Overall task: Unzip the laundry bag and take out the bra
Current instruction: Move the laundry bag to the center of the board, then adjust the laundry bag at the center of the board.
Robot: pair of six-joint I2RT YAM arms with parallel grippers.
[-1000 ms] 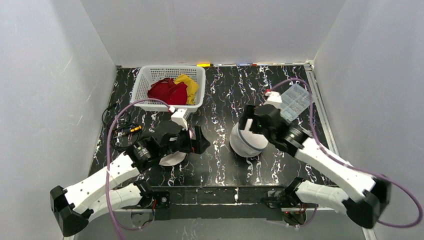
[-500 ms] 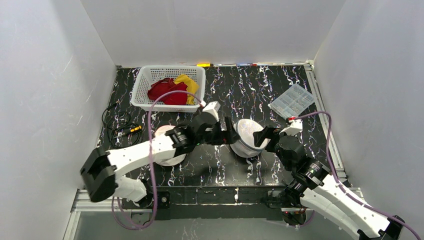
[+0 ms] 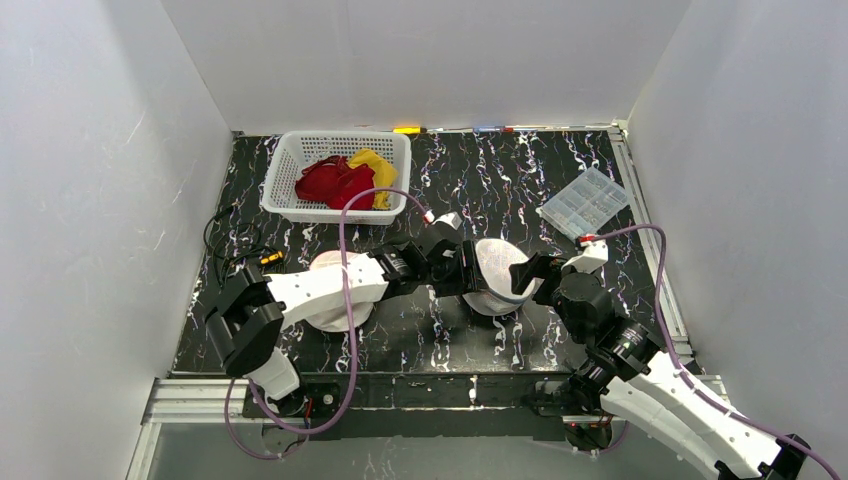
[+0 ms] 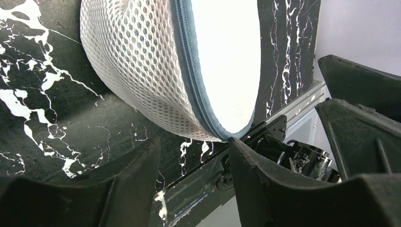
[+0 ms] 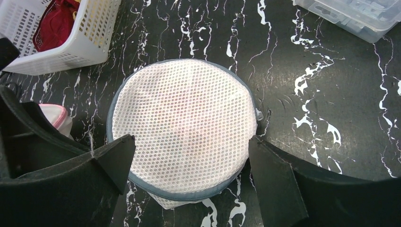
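**Both grippers bracket the closed bag; find the pull before pinching**

On the black marble table, the white basket of red and yellow clothes sits at 11 o'clock and a clear plastic box at 2 o'clock. The round mesh laundry bag lies at the centre, zipped shut along every part of the rim that shows. The bra inside is not visible.

The left gripper is at the bag's 9 o'clock and the right gripper at its 4 o'clock. The left is part open, the right is spread wide, and both hold nothing.

The grey-blue zipper runs round the rim. A small nub at the bag's 3 o'clock in the right wrist view may be the pull, but it is too small to be sure.

The step probably goes best if one gripper pins the rim beside the pull. The other can then pinch the tab and draw it along the curve without lifting the soft mesh.
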